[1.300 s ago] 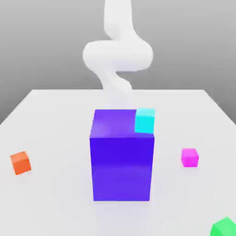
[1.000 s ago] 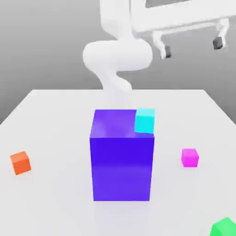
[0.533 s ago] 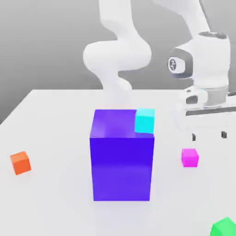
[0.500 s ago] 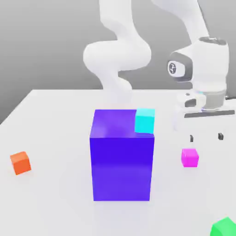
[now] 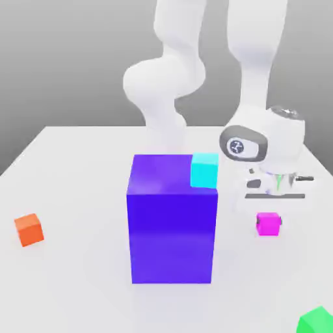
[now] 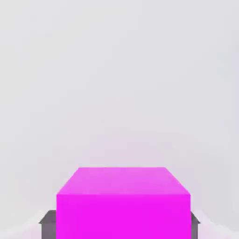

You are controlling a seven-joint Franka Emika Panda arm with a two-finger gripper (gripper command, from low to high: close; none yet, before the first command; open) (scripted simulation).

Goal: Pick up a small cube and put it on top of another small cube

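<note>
Grasp step: my gripper (image 5: pixel 268 218) is clamped on the magenta cube (image 5: pixel 267 224), resting on the table (image 5: pixel 78 169) right of the purple block (image 5: pixel 172 221).
Next I must lift and carry it to the green cube (image 5: pixel 318 322) at the near corner.

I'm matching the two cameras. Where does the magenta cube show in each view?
Exterior view: magenta cube on the table toward the exterior view's right, beside the purple block, under the gripper.
Hand view: magenta cube close up, between the dark fingers.
Shared landmark: white table.
</note>
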